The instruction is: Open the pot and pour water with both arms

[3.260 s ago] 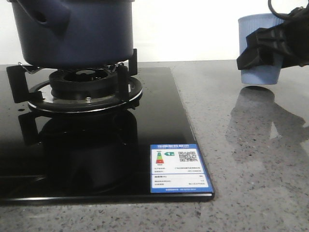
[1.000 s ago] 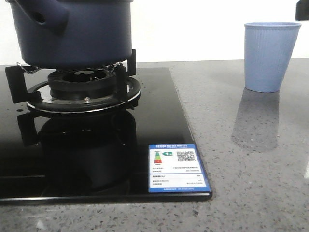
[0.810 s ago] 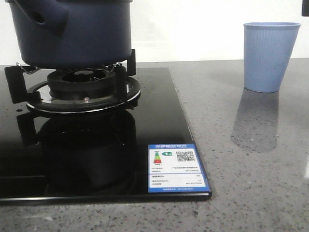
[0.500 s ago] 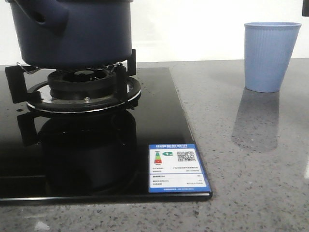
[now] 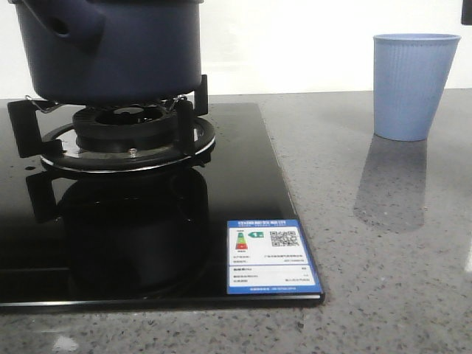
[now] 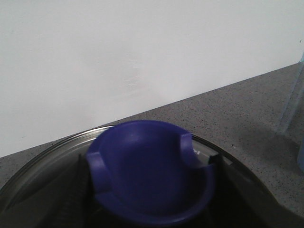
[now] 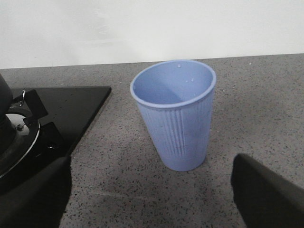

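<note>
- Sitting on the burner of the black stove at the left of the front view, the pot is resting with its stubby handle pointing toward the camera.
- Hovering right above it, the left gripper is looking down on the glass lid and its blue knob; dark shapes are showing beside the knob, but I cannot tell whether the fingers are spread or closed on it.
- Judging from this, the pouring is over and the lid-closing step is just finishing: the lid is lying in place, so the next move is calling for letting go of the knob and backing away.
- Standing upright on the grey counter at the right, well apart from the stove, the blue cup is waiting.
- Facing the cup, the right gripper is holding its two dark fingers spread wide and touching nothing.
- Comparing with a few seconds ago, that gripper was wrapping the cup in the front view; now it is gone from that view and the cup is standing free.
</note>
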{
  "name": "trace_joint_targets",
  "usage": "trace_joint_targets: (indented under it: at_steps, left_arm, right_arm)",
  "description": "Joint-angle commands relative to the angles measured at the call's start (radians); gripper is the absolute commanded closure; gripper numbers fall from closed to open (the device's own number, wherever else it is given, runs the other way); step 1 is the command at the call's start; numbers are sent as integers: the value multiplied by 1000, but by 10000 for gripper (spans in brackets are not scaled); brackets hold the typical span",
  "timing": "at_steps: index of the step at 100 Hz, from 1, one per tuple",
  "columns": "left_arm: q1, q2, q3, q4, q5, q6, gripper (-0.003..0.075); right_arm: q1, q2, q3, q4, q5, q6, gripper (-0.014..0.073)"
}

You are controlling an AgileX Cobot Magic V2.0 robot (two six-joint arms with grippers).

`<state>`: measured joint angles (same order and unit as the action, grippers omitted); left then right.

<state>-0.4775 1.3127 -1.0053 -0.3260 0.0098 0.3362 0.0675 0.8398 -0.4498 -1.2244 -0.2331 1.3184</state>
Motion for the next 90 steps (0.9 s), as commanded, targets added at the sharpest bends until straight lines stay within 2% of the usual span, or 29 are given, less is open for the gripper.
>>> trace_joint_targets:
  at_steps: [1,63,70,80,90]
  left_arm:
    - [-7,-33,-40,-3,-99,0,362]
    - [-7,-16,-40,-4,-70,0,353]
    - [-7,-16,-40,-4,-70,0,298]
    - [-7,-17,-40,-4,-70,0,178]
    - [-7,-30,-40,-5,-70,0,154]
  right_arm:
    - [-6,-10,-25,5,-20,-1,-1]
    - [-6,-10,-25,5,-20,-1,-1]
    - [-6,-10,-25,5,-20,-1,-1]
    - [-6,-10,-25,5,-20,-1,-1]
    - [-6,-10,-25,5,-20,-1,-1]
